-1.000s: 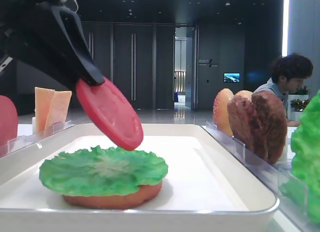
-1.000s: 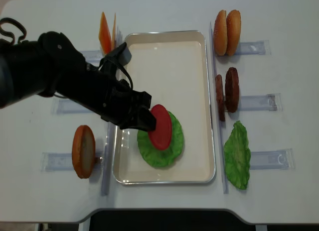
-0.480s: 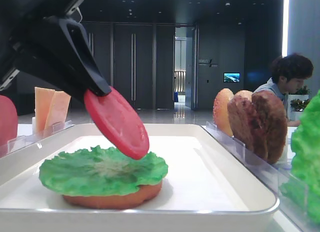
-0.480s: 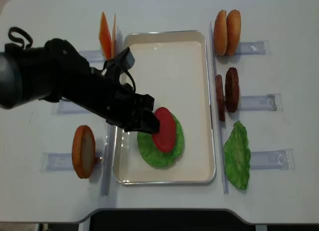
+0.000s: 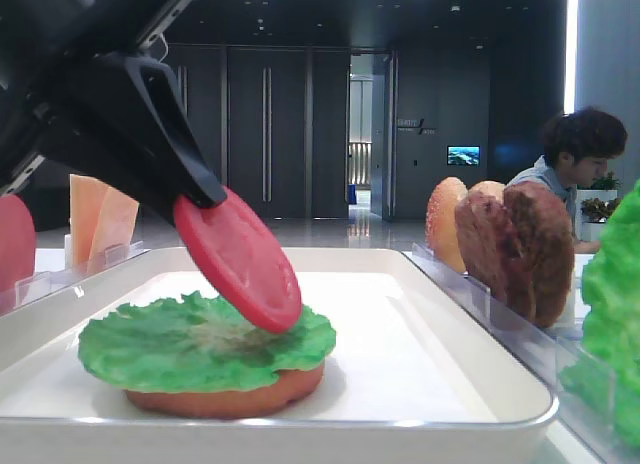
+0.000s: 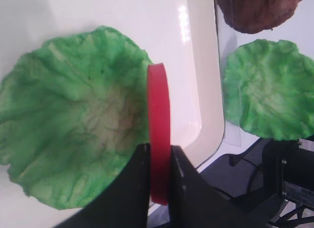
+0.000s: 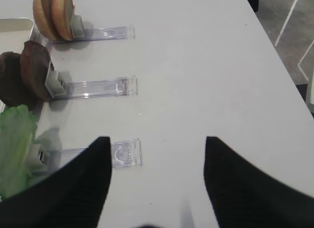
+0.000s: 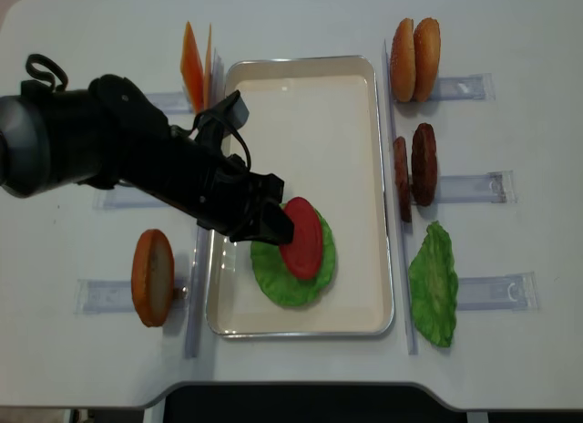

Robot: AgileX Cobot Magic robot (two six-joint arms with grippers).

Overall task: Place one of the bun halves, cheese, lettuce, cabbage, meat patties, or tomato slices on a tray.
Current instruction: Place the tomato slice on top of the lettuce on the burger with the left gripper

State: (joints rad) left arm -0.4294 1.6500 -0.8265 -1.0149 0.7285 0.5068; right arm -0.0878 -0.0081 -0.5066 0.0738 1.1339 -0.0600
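My left gripper [image 6: 159,152] is shut on a red tomato slice [image 6: 159,125], gripping it by its rim. The slice [image 5: 240,259] hangs tilted over the white tray [image 5: 440,314], and its lower edge rests on a green lettuce leaf [image 5: 150,339]. That leaf lies on a flat orange-brown bun half [image 5: 230,396] in the tray's near part. From above, the slice [image 8: 301,237] covers the leaf's [image 8: 291,279] upper right. My right gripper [image 7: 157,138] is open over bare table, right of the tray, with nothing between its fingers.
Cheese slices [image 8: 194,63] stand left of the tray [image 8: 301,104]. A bun half [image 8: 152,275] stands in a clear holder further left. Right of the tray stand bun halves [image 8: 414,58], meat patties [image 8: 414,168] and another lettuce leaf [image 8: 433,282]. A person [image 5: 575,164] sits behind.
My left gripper has carried the tomato slice down and slightly right. Its lower edge now rests on the lettuce instead of hanging above it.
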